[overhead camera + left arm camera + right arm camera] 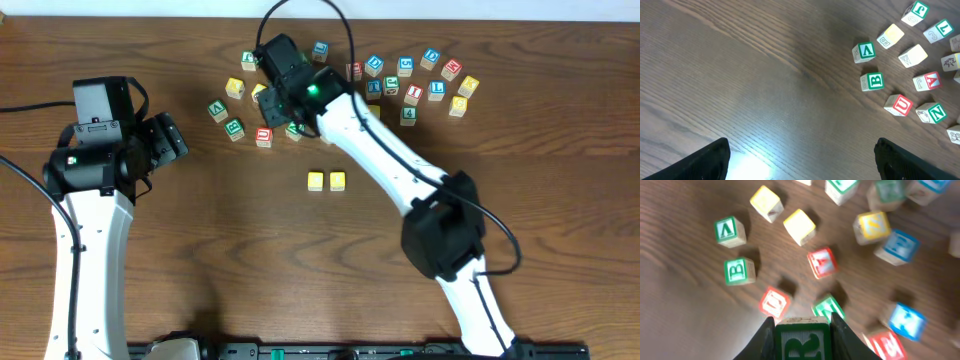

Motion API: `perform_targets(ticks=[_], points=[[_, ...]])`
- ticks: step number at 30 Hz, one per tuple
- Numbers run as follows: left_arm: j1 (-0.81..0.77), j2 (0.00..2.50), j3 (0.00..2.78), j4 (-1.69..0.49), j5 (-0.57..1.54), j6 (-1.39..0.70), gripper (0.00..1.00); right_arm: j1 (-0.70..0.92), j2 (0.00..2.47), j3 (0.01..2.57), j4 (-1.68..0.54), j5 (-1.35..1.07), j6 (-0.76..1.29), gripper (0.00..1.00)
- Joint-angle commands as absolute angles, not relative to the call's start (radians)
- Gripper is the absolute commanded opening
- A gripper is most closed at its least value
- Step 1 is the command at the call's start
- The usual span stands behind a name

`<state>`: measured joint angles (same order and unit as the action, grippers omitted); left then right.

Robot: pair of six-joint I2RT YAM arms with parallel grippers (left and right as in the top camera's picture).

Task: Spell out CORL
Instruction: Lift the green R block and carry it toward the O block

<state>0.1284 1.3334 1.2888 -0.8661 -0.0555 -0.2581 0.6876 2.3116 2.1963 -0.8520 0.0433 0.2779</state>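
right end effector [802, 326] is clenched on the r block [802, 342], a green-lettered cube held between its fingers above the loose scatter of blocks [410, 80] at the far side of the tabletop [200, 250]. two yellow blocks [327, 181] sit side by side, nearly touching, at mid-tabletop; their letters are too small to read, but they are probably the c and o, so the third letter looks to be the step in hand. the next move calls for carrying the r block clear of the pile and setting it just right of the yellow pair, in line and face up.

below the held cube lie a red u block [775, 302] and a green n block [829, 307], with a red a block [822, 262], a b block [739, 271] and a v block [730, 231] nearby; a low exit could knock them. left end effector [800, 165] hangs released over bare wood, well apart from the row.
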Motion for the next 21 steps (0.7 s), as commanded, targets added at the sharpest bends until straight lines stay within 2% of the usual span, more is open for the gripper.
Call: perform_targets(ticks=[1, 5, 6, 13, 17, 21], points=[[0.131, 1.326, 1.293, -0.873, -0.065, -0.259, 0.91, 0.643, 2.191, 2.21, -0.942, 0.054, 0.306, 0.23], [0.131, 1.326, 1.293, -0.874, -0.065, -0.259, 0.91, 0.58, 2.088, 2.21, -1.118, 0.053, 0.319, 0.23], [0.131, 1.326, 1.293, -0.874, -0.065, -0.259, 0.91, 0.544, 2.044, 2.21, -1.233, 0.053, 0.322, 0.23], [0.131, 1.326, 1.293, -0.874, -0.065, -0.259, 0.91, 0.472, 2.025, 2.201, -1.506, 0.054, 0.375, 0.2], [0.131, 1.326, 1.293, -0.873, -0.065, -0.259, 0.91, 0.465, 2.025, 2.118, -1.507, 0.058, 0.387, 0.2], [0.131, 1.326, 1.293, -0.874, -0.065, -0.259, 0.91, 0.466, 2.025, 1.959, -1.408, 0.062, 0.428, 0.23]])
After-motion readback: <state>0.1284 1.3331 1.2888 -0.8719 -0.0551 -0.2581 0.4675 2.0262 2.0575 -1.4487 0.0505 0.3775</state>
